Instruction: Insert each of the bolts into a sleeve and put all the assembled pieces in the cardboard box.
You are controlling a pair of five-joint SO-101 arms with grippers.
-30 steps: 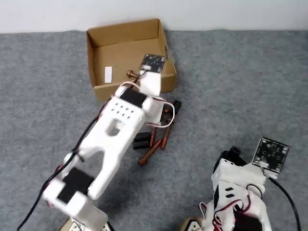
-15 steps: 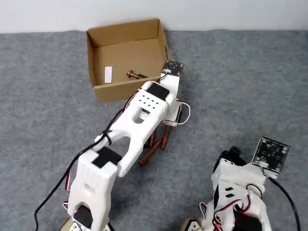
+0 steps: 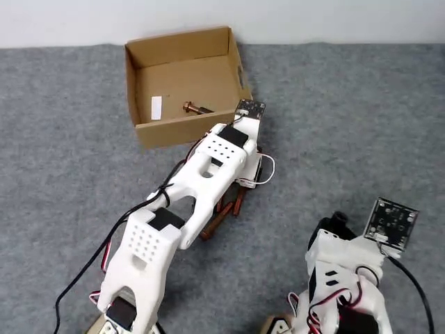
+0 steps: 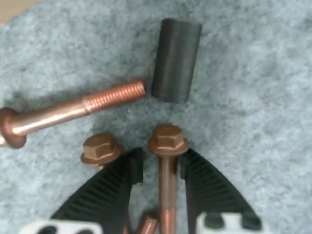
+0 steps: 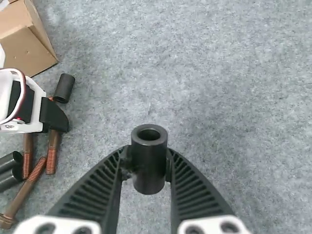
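Note:
My left gripper [image 4: 161,168] is open low over the bolt pile, its fingers [image 4: 124,178] straddling the shaft of a copper bolt [image 4: 168,146] just below the hex head. A black sleeve [image 4: 175,59] lies just ahead of it, with a second bolt [image 4: 73,109] lying crosswise and a third hex head [image 4: 101,148] beside the fingers. My right gripper [image 5: 146,170] is shut on an upright black sleeve [image 5: 148,158], held above the carpet at the near right [image 3: 338,221]. The cardboard box [image 3: 181,131] stands at the back and holds one assembled bolt [image 3: 197,108].
Grey carpet covers the table. The left arm [image 3: 208,163] stretches diagonally from the near left to the pile beside the box's right corner. More loose bolts [image 3: 221,214] and dark sleeves [image 5: 7,168] lie under it. The box corner [image 5: 24,39] is just behind the pile.
The left arm swung right from the box's front edge and came down over the bolt pile. The right arm, with its sleeve, has not moved.

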